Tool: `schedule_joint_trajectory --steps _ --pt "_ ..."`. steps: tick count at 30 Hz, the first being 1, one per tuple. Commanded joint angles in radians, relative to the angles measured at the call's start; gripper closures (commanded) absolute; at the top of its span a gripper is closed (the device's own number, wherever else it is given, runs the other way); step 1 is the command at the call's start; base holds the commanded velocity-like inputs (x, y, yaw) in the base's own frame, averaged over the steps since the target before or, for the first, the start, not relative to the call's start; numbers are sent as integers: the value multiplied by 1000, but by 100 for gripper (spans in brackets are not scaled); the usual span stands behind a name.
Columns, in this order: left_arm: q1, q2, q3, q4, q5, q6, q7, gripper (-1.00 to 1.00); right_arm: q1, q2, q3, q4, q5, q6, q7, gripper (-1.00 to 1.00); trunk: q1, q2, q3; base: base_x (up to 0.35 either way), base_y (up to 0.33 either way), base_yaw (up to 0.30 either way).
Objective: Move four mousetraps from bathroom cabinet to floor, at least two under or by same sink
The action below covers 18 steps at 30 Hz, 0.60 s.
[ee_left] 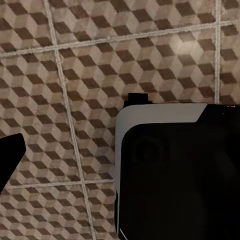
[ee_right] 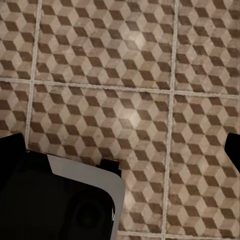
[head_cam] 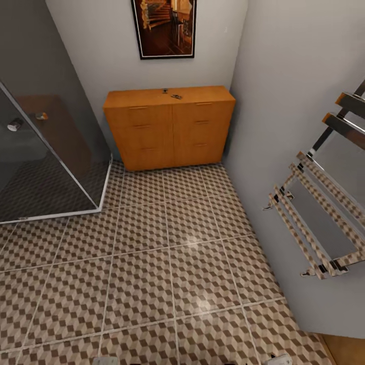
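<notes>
Bathroom floor (head_cam: 167,263) nearest; mousetraps (head_cam: 171,94) atop cabinet (head_cam: 170,126), far ahead; end effector state indiscernible.

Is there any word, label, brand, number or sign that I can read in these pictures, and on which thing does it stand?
None can be read.
The framed picture on the wall shows a brown painted scene, no letters.
The cabinet has plain fronts; the small dark items on its top are too small to show any marking.
The bathroom floor carries only a cube pattern.

Even, soft light; pale glare patches on the bathroom floor (head_cam: 195,243); renders slightly soft throughout.
</notes>
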Motion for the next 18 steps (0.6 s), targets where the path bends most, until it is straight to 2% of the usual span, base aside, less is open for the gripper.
schedule_joint_trajectory --steps 1,18 --pt "-1 -1 -8 4 5 -6 1 -100 -1 0 1 1 3 -3 1 -100 1 -1 -1 158 0 -5" --pt "-1 -1 -8 4 5 -6 1 -100 -1 0 1 1 3 -4 0 -100 1 -1 -1 158 0 -1"
